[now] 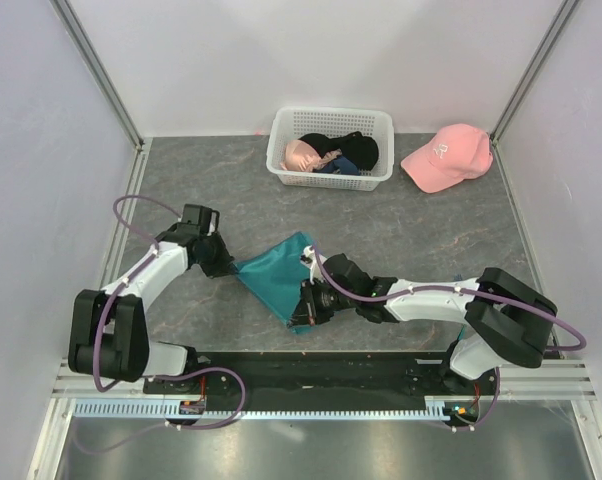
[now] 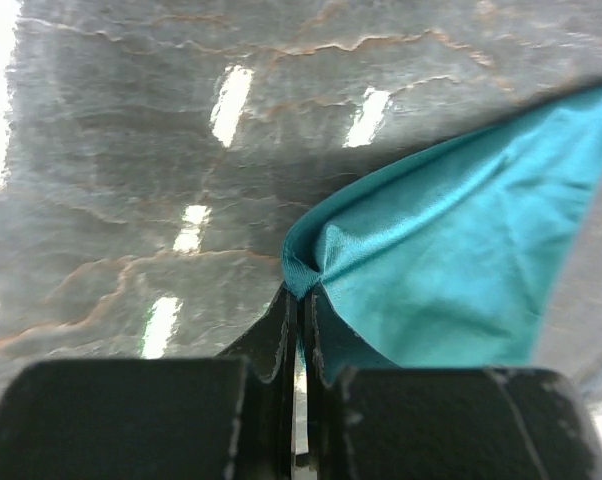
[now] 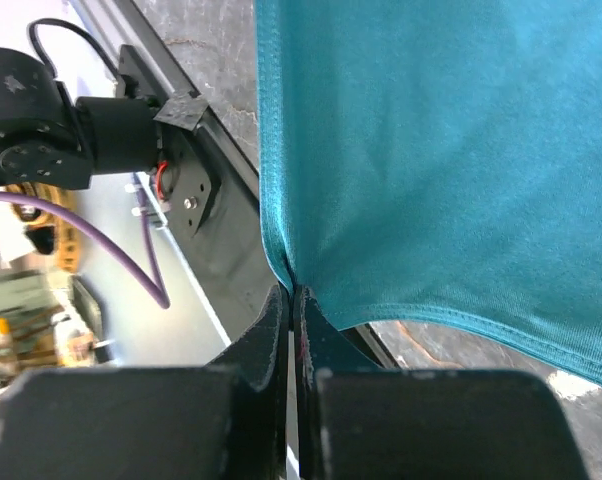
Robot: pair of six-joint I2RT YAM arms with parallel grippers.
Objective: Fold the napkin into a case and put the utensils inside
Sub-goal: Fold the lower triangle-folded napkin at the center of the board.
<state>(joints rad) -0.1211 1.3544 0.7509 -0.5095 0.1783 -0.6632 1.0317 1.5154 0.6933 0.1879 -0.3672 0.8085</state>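
The teal-green napkin (image 1: 279,272) hangs stretched between my two arms near the table's front middle. My left gripper (image 1: 228,266) is shut on its left corner; in the left wrist view the cloth (image 2: 451,250) bunches right at the fingertips of that gripper (image 2: 301,292). My right gripper (image 1: 308,300) is shut on the napkin's near edge, and the right wrist view shows the fabric (image 3: 431,150) pinched where its gripper (image 3: 294,292) closes. The utensils are out of view. No folded case shows.
A white lattice basket (image 1: 380,126) with black and pink garments stands at the back middle. A pink baseball cap (image 1: 446,156) lies to its right. The black rail (image 1: 311,370) of the arm bases runs along the near edge, just under the napkin.
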